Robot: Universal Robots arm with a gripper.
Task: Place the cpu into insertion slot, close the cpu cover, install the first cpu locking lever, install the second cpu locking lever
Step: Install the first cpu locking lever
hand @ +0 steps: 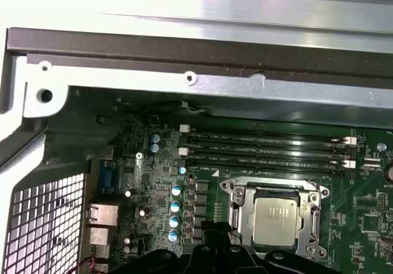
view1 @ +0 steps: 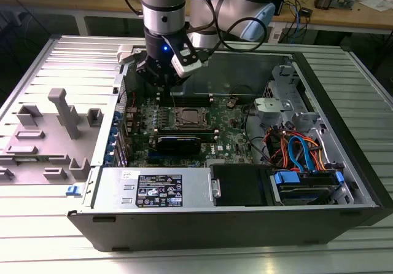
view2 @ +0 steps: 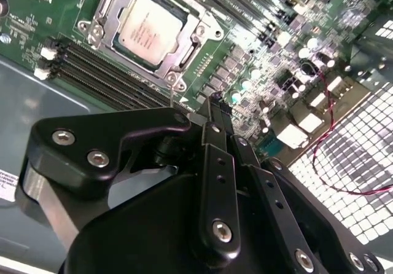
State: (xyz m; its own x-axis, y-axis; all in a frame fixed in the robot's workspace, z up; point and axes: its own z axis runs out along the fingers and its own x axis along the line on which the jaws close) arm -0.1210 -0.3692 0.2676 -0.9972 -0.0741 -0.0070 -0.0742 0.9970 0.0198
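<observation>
Grey moulded fixtures (view1: 58, 123) sit on the ribbed desk (view1: 37, 59) at the exterior view's left; beside them the open computer case (view1: 344, 182) holds a green motherboard (view1: 233, 136); the gripper (view1: 161, 91) hangs above it, jaws clenched on nothing, near the cpu (view1: 187, 117) without touching; the cpu lies in the insertion slot (view2: 136, 58), the cpu cover (view2: 187, 51) flat around it; a printed label (view1: 159, 191) marks the power supply (view1: 116, 191); orange and blue cables (view1: 298, 151) crowd the right bay.
</observation>
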